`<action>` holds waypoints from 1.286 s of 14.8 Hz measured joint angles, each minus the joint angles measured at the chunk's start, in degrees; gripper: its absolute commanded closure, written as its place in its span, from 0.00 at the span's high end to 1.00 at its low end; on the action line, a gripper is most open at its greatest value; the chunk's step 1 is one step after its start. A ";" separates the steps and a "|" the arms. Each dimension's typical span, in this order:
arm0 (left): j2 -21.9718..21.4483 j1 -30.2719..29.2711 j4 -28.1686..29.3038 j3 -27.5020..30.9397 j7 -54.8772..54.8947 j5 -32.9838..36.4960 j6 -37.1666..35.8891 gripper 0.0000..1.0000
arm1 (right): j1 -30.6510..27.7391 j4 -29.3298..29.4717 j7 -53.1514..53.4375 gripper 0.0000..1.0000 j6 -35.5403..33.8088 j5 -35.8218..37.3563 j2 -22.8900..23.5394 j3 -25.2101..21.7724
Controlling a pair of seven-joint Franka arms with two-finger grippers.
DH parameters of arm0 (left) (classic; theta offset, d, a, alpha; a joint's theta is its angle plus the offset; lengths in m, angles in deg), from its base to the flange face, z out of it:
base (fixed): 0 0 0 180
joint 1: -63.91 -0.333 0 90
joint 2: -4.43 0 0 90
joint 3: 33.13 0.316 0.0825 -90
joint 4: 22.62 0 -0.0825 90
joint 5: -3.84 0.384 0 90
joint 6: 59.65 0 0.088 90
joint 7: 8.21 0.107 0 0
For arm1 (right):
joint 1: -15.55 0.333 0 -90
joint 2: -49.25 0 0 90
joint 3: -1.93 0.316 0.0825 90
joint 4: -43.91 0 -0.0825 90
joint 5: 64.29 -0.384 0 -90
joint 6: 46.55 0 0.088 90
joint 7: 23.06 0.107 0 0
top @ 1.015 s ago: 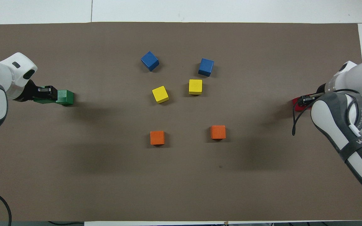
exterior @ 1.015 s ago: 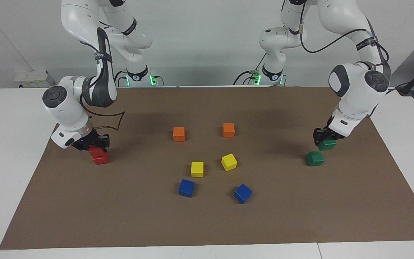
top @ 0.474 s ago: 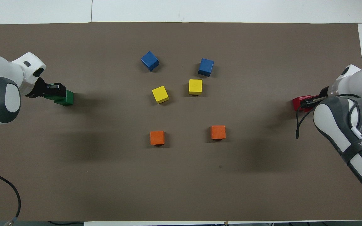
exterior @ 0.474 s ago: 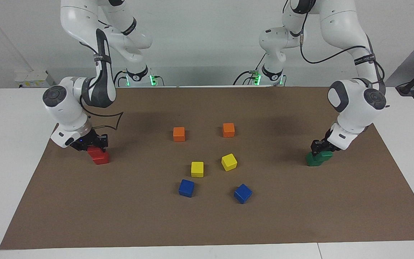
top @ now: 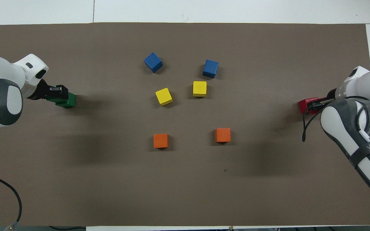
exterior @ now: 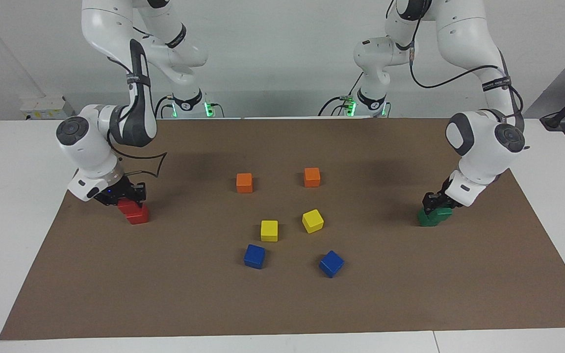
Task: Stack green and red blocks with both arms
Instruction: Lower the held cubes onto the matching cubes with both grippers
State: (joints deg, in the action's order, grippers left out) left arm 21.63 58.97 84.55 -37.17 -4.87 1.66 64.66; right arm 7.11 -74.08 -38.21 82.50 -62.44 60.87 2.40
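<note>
At the left arm's end of the counter (exterior: 547, 206), my left tool (exterior: 433, 202) has come down since 1 second ago: the upper green block (exterior: 440, 212) it carried clear of its partner then now sits on the lower green block (exterior: 426, 220), touching it and shifted a little toward the counter's left end. The fingers are narrowed onto the upper block's sides.

At the right arm's end, I see less change. My right tool (exterior: 124, 192) stays clamped on the upper red block (exterior: 126, 206), which rests on the lower red block (exterior: 138, 216), likewise offset toward the counter's right end. The wrist has shifted only slightly over that second.

The cubes have no long axis. In the overhead view the green stack (top: 66, 100) sits with its edges close to square with the brown mat (top: 185, 192), the tool (top: 56, 93) reaching in from the counter's end. Only a corner of the red stack (top: 305, 104) shows there; the right arm covers the rest, so I cannot tell its turn from above.

The 6 other cubes lie where they were, mid-mat and well apart from both stacks: 2 orange cubes (exterior: 244, 182) (exterior: 312, 177) nearest the robots, 2 yellow cubes (exterior: 269, 230) (exterior: 313, 220) farther out, and 2 blue cubes (exterior: 254, 256) (exterior: 331, 263) farthest.
</note>
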 measured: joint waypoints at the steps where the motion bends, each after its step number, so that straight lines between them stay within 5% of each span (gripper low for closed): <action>1: 0.01 0.01 0.00 -0.01 0.81 0.00 0.00 0.00 | 0.03 0.00 0.03 0.00 0.01 0.00 0.00 0.04; 19: 0.45 -0.22 -0.19 0.08 6.46 2.05 -1.38 0.00 | 0.75 -0.33 1.02 0.00 1.97 0.00 0.09 0.27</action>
State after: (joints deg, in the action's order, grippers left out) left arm 22.08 58.75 84.36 -37.09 1.59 3.71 63.28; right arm 7.86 -74.42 -37.18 84.47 -62.44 60.95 2.67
